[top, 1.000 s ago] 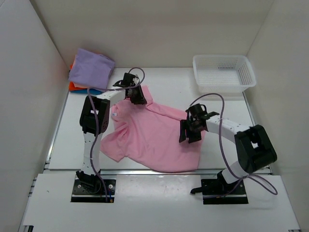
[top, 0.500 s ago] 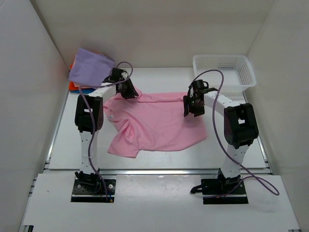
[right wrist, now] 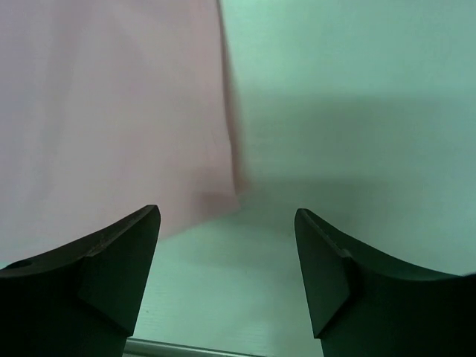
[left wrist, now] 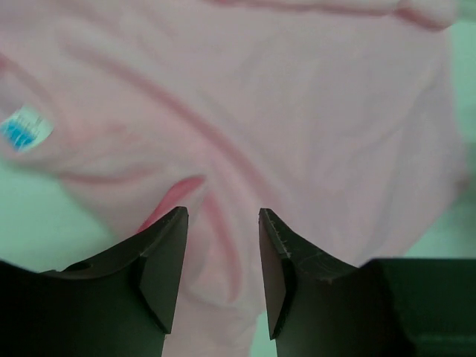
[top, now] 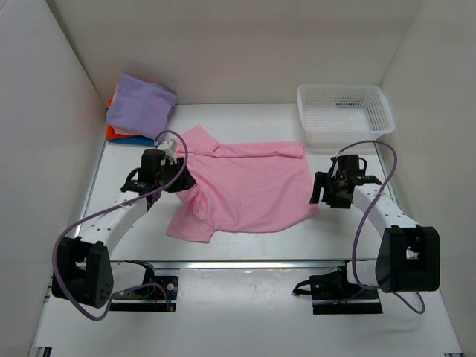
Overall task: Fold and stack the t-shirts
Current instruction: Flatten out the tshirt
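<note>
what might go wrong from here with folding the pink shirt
1. The pink shirt lies creased and bunched under the open left tool. Folding it as it lies would likely trap those wrinkles.
2. The open right tool straddles the shirt's right edge, half over bare table. Closing there may catch only a sliver of cloth or slip off it.

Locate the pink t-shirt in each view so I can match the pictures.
Top external: pink t-shirt spread mid-table, between the two arms.
Left wrist: pink t-shirt fills most of the frame.
Right wrist: pink t-shirt in the upper left, its edge running down the frame.
Shared landmark: the bare table bordering the shirt's edge.
</note>
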`<state>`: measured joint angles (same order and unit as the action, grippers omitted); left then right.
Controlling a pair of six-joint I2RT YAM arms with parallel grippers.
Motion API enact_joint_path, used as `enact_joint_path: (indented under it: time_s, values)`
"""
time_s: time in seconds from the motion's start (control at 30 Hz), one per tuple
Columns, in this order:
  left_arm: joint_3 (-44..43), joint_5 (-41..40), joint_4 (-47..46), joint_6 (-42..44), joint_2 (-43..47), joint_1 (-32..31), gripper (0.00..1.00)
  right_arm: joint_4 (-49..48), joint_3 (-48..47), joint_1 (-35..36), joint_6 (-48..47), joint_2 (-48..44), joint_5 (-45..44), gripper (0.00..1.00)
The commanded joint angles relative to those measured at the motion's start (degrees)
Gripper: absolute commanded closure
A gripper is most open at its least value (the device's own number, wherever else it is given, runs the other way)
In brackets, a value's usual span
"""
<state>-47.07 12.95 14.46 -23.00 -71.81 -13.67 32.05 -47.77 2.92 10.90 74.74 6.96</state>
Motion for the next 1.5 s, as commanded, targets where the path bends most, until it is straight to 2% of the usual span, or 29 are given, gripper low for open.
enact_joint_path:
  time_s: [0.0, 0.13, 0.3, 0.33, 0.37, 0.43, 0.53, 0.63, 0.7, 0.77, 0.8, 0.83, 0.87, 0.97, 1.23, 1.47]
  values:
    - [7.2, -8.4, 0.4, 4.7, 2.5, 0.2, 0.46, -4.5, 6.4, -0.6, 1.1, -1.9, 4.1, 0.29]
    - [9.9, -10.5, 0.2, 5.4, 0.8, 0.6, 0.45, -11.3, 11.6, -1.4, 2.0, -0.4, 8.3, 0.29]
    - [9.5, -12.0, 1.0, 6.0, -4.1, -0.7, 0.45, -18.6, 12.6, -1.3, 2.6, 4.2, 12.4, 0.31]
    - [9.5, -11.8, 1.3, 5.7, -4.4, -0.5, 0.47, -19.1, 12.7, -1.1, 2.1, 4.7, 12.9, 0.43]
    - [9.5, -11.0, 1.3, 5.7, -5.4, -0.8, 0.54, -20.2, 12.5, -1.0, 1.8, 6.1, 15.8, 0.51]
    - [8.9, -9.6, 2.6, 5.6, -6.4, -0.7, 0.99, -18.1, 10.7, -0.9, 1.7, 7.2, 20.8, 0.99]
    - [7.9, -10.0, 4.3, 5.9, -5.7, -0.2, 1.00, -9.7, 5.1, 1.1, 2.2, 3.8, 21.8, 1.00]
    - [8.0, -12.3, 4.3, 6.1, -2.6, 0.0, 1.00, -0.5, -2.3, 4.9, 3.5, -3.7, 16.3, 1.00]
    - [8.3, -12.2, 4.3, 6.0, -0.6, 0.7, 1.00, 1.7, -4.6, 4.8, 4.4, -7.4, 16.8, 1.00]
    - [8.0, -11.9, 4.2, 5.9, -0.1, 1.3, 1.00, 2.0, -5.1, 0.4, 4.2, -7.8, 19.8, 1.00]
    - [8.0, -11.6, 4.4, 5.7, -0.3, 1.1, 1.00, -1.1, -5.1, -2.8, 3.7, -5.1, 22.8, 0.68]
    - [8.0, -11.6, 4.4, 5.7, -0.3, 1.1, 1.00, -1.1, -5.1, -2.8, 3.7, -4.1, 23.3, 0.67]
    - [7.9, -11.5, 4.9, 6.0, -0.3, 1.1, 1.00, -1.5, -5.2, -2.8, 2.7, -3.0, 23.4, 0.57]
    - [8.5, -10.9, 5.1, 5.8, 0.0, 0.9, 1.00, -7.3, -3.5, -5.3, 3.2, -0.3, 22.4, 0.41]
    - [10.0, -10.9, 4.1, 5.5, 0.9, 1.4, 1.00, -13.0, 5.9, -4.2, 4.8, -1.1, 17.0, 0.39]
    - [9.9, -10.8, 4.0, 5.4, 0.2, 1.3, 1.00, -11.1, 9.8, -3.3, 5.4, -0.3, 9.9, 0.36]
